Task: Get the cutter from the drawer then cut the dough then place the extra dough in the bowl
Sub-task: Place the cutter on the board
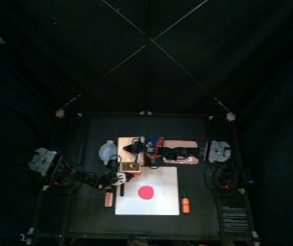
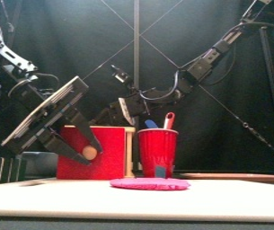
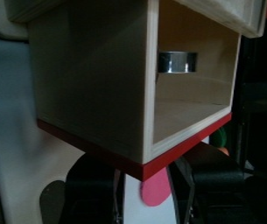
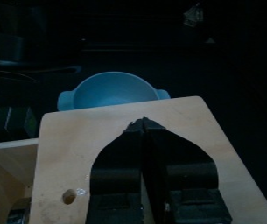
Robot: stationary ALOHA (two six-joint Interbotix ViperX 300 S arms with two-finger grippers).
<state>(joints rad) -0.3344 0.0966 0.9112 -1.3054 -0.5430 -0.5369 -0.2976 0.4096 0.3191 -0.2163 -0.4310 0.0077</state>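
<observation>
Filling the top view's lower centre, a white cutting board (image 1: 164,183) bears a flat red dough disc (image 1: 145,191). The left gripper (image 3: 147,179) clamps the pulled-out red drawer front (image 3: 101,150) of the pale wooden box (image 4: 101,144). The right gripper (image 4: 143,125), jaws together, rests on the box top. A round metal cutter (image 3: 178,62) lies inside the drawer, upper right in the left wrist view.

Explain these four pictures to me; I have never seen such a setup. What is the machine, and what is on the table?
It is a robot with two black arms, each ending in a two-fingered claw. One picture looks down from above, one looks level from the table's front edge, and two come from the wrists. On the table: a white cutting board with a red dough disc, a wooden box, a red cup of toy knives and a blue-grey bowl. The box's drawer is pulled out, showing the metal cutter inside. The left claw is at its red front; the right claw, closed, rests on the box's top.
</observation>
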